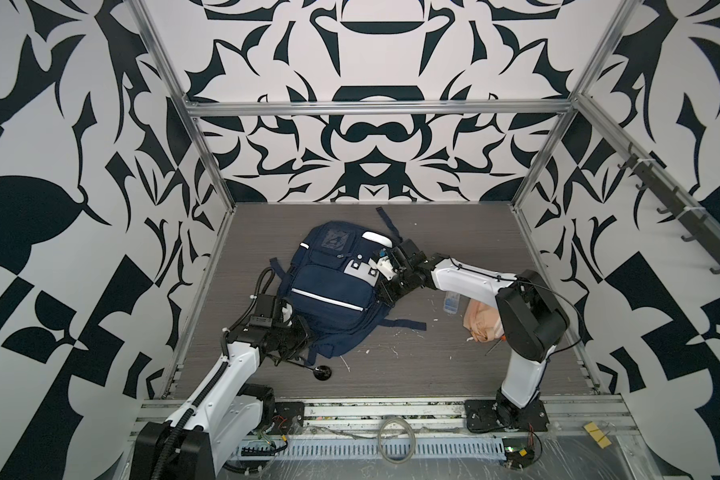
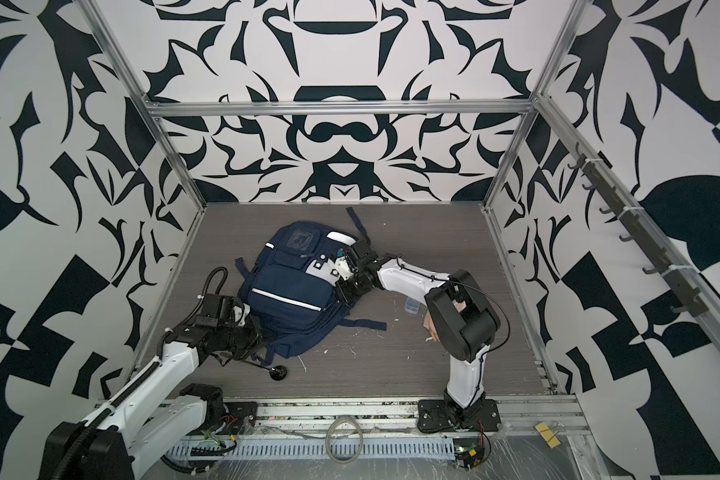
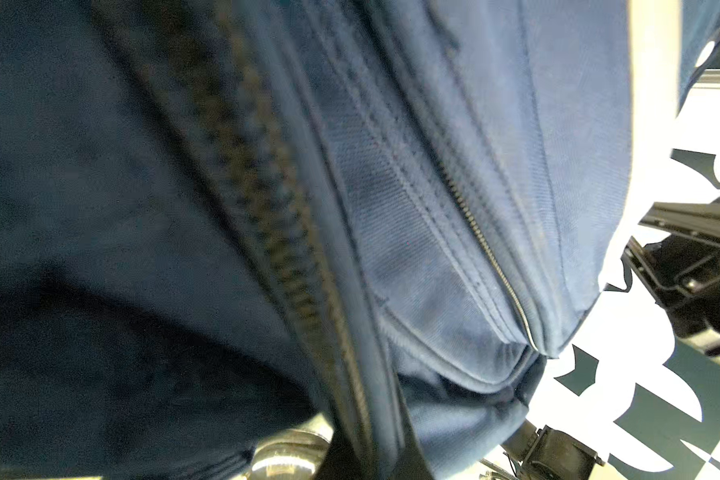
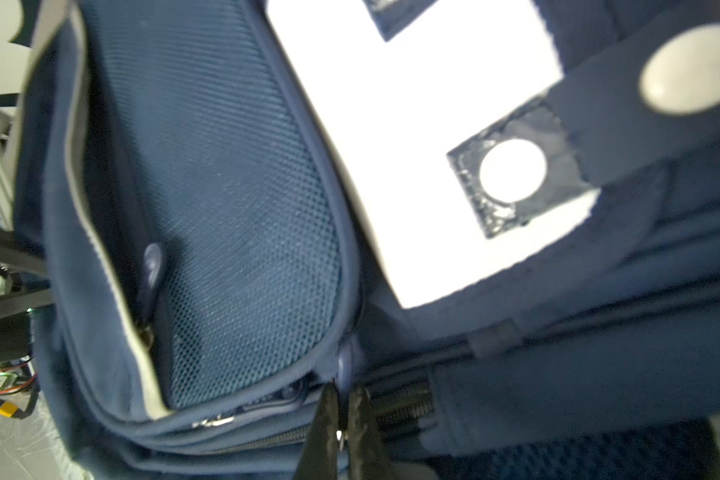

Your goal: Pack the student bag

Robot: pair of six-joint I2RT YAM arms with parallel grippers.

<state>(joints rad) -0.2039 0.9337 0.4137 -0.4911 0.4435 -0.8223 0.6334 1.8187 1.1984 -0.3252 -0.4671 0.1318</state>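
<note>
The student bag [image 1: 329, 291] [image 2: 292, 286], navy with white stripes and a grey-white buckle patch, lies flat on the table in both top views. My right gripper [image 4: 344, 401] is at the bag's right edge [image 1: 382, 291], shut on a blue zip pull [image 4: 344, 363] beside a mesh pocket. My left gripper [image 1: 303, 332] [image 2: 259, 332] presses into the bag's near-left corner. In the left wrist view navy fabric [image 3: 391, 208] and a zip fill the frame and run down between the jaws, which are mostly hidden.
A peach-pink pouch [image 1: 481, 324] lies partly behind the right arm, with a small clear plastic case [image 1: 451, 301] next to it. A black round-footed stalk [image 1: 322, 372] sits near the left arm. Loose bag straps [image 1: 404, 325] trail over the table. Metal frame posts border the table.
</note>
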